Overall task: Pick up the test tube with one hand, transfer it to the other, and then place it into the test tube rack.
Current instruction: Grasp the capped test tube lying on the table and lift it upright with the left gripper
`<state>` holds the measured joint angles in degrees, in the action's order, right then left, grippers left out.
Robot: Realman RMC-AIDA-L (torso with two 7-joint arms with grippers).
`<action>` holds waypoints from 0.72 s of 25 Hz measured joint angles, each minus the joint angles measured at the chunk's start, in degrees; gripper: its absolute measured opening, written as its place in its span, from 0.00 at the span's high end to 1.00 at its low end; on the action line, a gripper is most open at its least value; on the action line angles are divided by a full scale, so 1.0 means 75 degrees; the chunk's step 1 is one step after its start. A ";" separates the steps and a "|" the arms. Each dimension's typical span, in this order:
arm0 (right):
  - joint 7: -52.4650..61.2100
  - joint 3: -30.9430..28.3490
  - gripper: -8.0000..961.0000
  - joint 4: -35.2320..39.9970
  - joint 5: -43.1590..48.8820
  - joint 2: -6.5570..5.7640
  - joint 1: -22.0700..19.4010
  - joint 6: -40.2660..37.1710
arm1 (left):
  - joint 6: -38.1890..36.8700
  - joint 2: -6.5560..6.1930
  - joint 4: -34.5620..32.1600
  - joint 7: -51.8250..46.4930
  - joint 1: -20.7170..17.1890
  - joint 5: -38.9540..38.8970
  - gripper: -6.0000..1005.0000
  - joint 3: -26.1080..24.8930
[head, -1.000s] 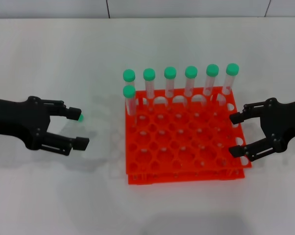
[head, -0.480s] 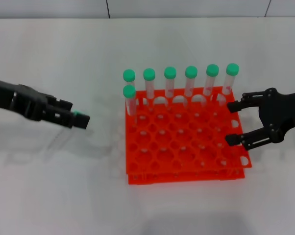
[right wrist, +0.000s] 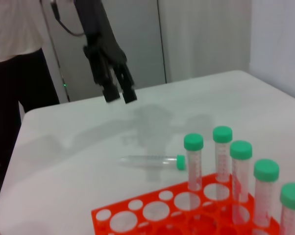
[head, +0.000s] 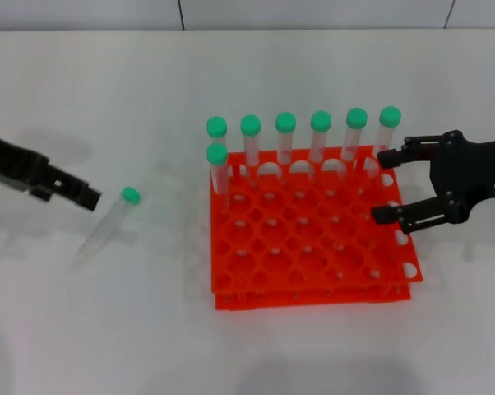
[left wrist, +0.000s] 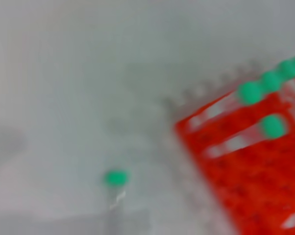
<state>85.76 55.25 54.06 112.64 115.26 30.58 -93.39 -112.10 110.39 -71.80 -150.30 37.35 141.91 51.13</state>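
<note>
From the head view, the test tube (head: pixel 106 220) was seen lying flat on the bench (head: pixel 108 99), green cap toward the test tube rack (head: pixel 313 239), just beside the wide-open left end effector (head: pixel 90 198). The right end effector (head: pixel 383 186) was held wide over the rack

From the right wrist view, the tube was seen lying loose on the bench

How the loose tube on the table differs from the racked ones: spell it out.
The loose test tube lies flat on the table; the racked tubes stand upright. It rests apart, left of the test tube rack; they sit in its holes. All are clear with green caps.
</note>
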 joint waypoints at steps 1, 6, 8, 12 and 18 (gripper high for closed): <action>-0.0006 0.0013 0.11 0.0000 -0.0087 0.0001 -0.0003 0.0003 | -0.0008 0.0038 0.0035 -0.0058 0.0073 0.0213 0.14 0.0039; 0.0019 0.0026 0.11 -0.0003 -0.0242 -0.0012 -0.0048 0.0006 | 0.0023 0.0195 0.0231 -0.0297 0.0329 0.0803 0.15 0.0751; 0.0060 0.0065 0.11 -0.0048 -0.0188 -0.0022 -0.0025 0.0001 | 0.0087 0.0246 0.0383 -0.0334 0.0459 0.0933 0.16 0.0942; 0.0075 0.0341 0.11 -0.0084 -0.0170 -0.0031 -0.0004 0.0053 | 0.0256 0.0380 0.0543 -0.0313 0.0637 0.1192 0.16 0.1116; 0.0067 0.0557 0.11 -0.0100 -0.0159 -0.0021 -0.0007 0.0323 | 0.0604 0.0502 0.0957 -0.0303 0.0810 0.1681 0.17 0.1238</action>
<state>86.26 59.43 53.31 111.45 115.10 30.53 -90.96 -107.57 114.15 -64.62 -152.57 43.43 154.51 60.41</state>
